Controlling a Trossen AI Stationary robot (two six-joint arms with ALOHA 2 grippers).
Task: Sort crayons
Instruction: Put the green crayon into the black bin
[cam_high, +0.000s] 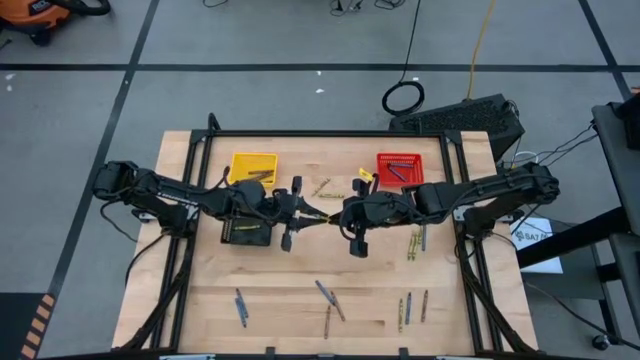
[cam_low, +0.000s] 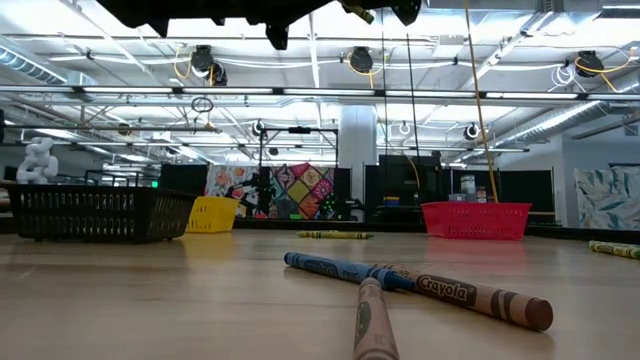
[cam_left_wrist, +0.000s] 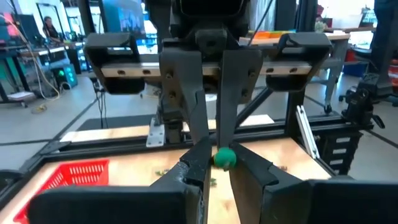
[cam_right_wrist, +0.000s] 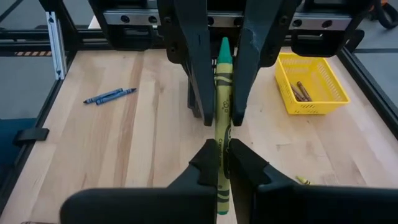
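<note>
Passing the green crayon (cam_right_wrist: 222, 106) mid-table, the left gripper (cam_right_wrist: 219, 74) should close on it and stay clamped until the closed right gripper (cam_right_wrist: 222, 163) lets go cleanly.

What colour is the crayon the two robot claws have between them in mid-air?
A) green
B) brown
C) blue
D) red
A: in the right wrist view the green crayon runs from the right gripper, shut on its lower part, up to the left gripper, whose fingers are still part open around its tip end.
</note>
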